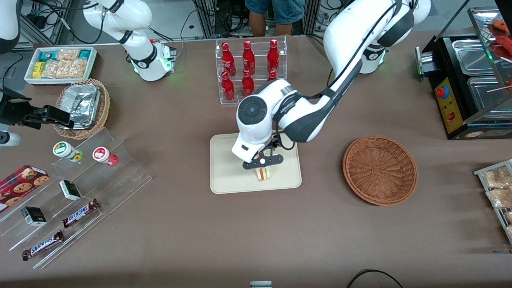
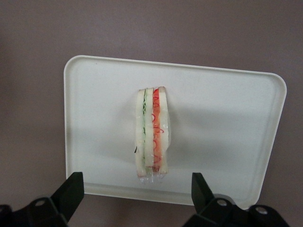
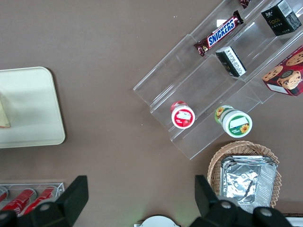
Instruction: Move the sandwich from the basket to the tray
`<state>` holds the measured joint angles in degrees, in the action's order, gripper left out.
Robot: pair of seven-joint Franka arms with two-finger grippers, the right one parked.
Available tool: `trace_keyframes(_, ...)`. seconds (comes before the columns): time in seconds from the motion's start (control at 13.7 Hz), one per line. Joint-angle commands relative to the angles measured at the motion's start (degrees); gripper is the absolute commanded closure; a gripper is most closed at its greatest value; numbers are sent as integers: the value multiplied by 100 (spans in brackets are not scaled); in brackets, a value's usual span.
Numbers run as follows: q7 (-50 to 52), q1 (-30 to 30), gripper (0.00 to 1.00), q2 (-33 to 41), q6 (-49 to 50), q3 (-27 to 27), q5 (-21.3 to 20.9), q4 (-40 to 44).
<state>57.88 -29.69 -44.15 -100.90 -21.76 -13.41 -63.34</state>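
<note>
The sandwich (image 1: pixel 263 173) (image 2: pixel 152 134) stands on its edge on the cream tray (image 1: pixel 224 176) (image 2: pixel 222 123), its red, orange and green layers showing. My gripper (image 1: pixel 263 161) (image 2: pixel 137 196) hangs high above the sandwich, open, with both black fingers spread wide and nothing between them. The round reddish-brown basket (image 1: pixel 379 169) lies on the table beside the tray, toward the working arm's end, with nothing in it.
A clear rack of red bottles (image 1: pixel 249 68) stands farther from the front camera than the tray. Toward the parked arm's end are a tan wicker basket with a foil container (image 1: pixel 82 105), a white bin of snacks (image 1: pixel 60 64) and a clear stepped shelf (image 1: pixel 80 196). A black appliance (image 1: pixel 464 80) sits near the working arm.
</note>
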Motion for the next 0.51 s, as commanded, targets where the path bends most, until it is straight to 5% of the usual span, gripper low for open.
trace_keyframes(0.0,-128,243,0,204,263,49,66,-20)
trace_keyframes(0.44,-1576,1368,0,635,1124,5,198,-117)
